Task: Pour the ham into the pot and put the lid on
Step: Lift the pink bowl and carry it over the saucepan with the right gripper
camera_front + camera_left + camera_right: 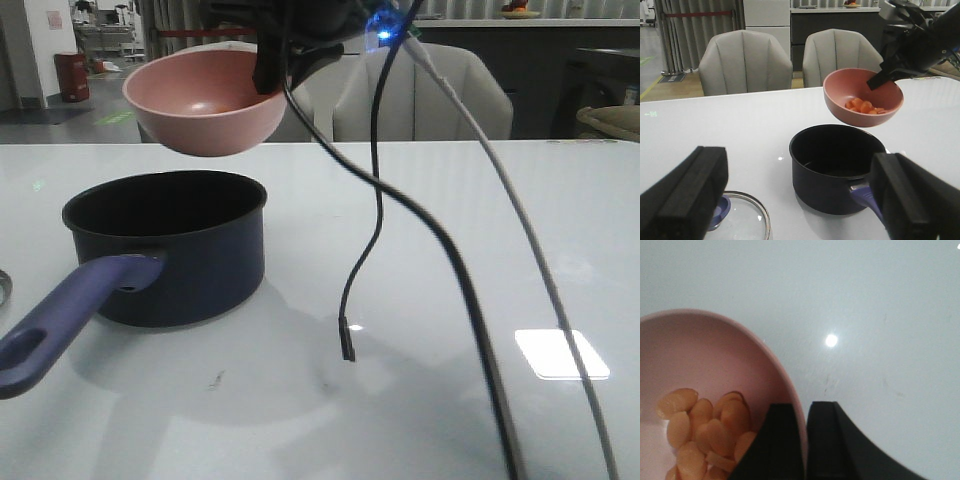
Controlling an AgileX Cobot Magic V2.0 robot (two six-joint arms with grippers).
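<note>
Right gripper (805,440), black fingers clamped on the rim of the round pink bowl (205,100), one finger inside, one outside; bowl held in the air, tipped slightly, above and behind the dark navy round saucepan (170,250) with its black inside and long purple-blue handle (70,315). Saucepan stands on the white table (450,220), handle toward the front-left corner. Small flat orange-yellow ham pieces (700,432) lie heaped in the bowl's lowest part, just beside the inner finger. Pot inside looks empty; pour judged not yet begun. Left gripper (795,200) hangs with jaws wide apart, holding nothing, over the round domed glass lid with steel rim and dark blue knob (742,217), which rests on the table beside the saucepan. Risks: bowl mouth not squarely over the pot, so pieces may land on the table; the rim pinch is thin and could slip as the bowl tips; dangling black cable (365,260) may snag.
</note>
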